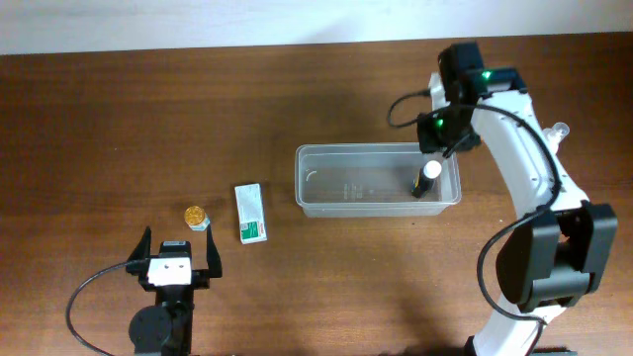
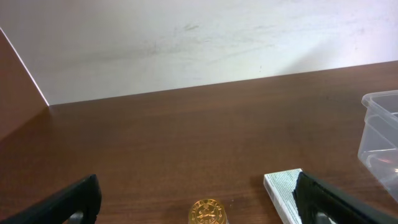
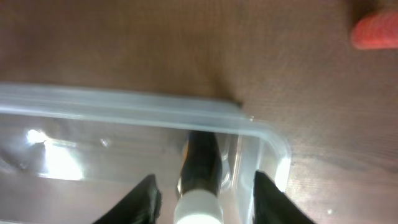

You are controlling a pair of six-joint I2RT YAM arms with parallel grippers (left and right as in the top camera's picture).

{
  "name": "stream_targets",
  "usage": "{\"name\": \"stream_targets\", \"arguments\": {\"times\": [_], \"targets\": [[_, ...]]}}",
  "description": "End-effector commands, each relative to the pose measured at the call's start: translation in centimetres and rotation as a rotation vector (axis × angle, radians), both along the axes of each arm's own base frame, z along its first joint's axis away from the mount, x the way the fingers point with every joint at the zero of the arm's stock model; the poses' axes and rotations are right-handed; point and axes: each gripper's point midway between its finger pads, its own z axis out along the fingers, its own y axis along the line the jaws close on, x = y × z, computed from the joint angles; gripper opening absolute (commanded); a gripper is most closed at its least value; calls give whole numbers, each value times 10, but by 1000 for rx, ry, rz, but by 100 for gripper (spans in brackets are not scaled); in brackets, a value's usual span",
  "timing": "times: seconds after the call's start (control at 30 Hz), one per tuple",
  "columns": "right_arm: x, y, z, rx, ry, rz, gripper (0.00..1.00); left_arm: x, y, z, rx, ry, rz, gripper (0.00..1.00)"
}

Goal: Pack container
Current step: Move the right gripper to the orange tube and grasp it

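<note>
Jaws of right gripper point(image 3: 205, 196) spread, raised clear above a dark white-capped bottle point(image 3: 200, 163) at right end inside container point(image 1: 307, 183), mid-table. Left gripper point(image 1: 179, 247) jaws wide apart, empty, over brown wood table point(image 1: 99, 129). Gold-lidded jar point(image 1: 197, 215) and white-green box point(image 1: 250, 213) just ahead; print unreadable. White wall point(image 2: 186, 50) past far edge.

A brown, wood-grained worktop point(image 1: 119, 119) fills the view. A pale wall point(image 2: 186, 50) rises along the worktop's far edge. A blurred orange-red thing point(image 3: 376, 31) sits on the worktop.
</note>
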Motion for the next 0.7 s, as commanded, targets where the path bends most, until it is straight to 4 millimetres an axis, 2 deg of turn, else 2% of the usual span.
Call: {"name": "stream_targets", "arguments": {"times": [0.0,0.07,0.13,0.23,0.33,0.43,0.67], "targets": [[19,-6,46,-18,-119,-20,45,0,-1,0,12,-2,-8,99],[25,-18,64,-47,-161,-45,48,0,-1,0,12,-2,-8,99],[34,-38,80,-77,-213,-90,64,0,-1,0,12,-2,-8,99],[50,-66,86,-68,-280,-187,70,0,-1,0,12,-2,-8,99],[61,-81,83,-21,-302,-257,74,0,-1,0,12,-2,-8,99],[65,-93,75,4,-295,-281,98,0,-1,0,12,-2,-8,99],[67,-129,39,17,-221,-420,99,0,-1,0,12,-2,-8,99]]}}
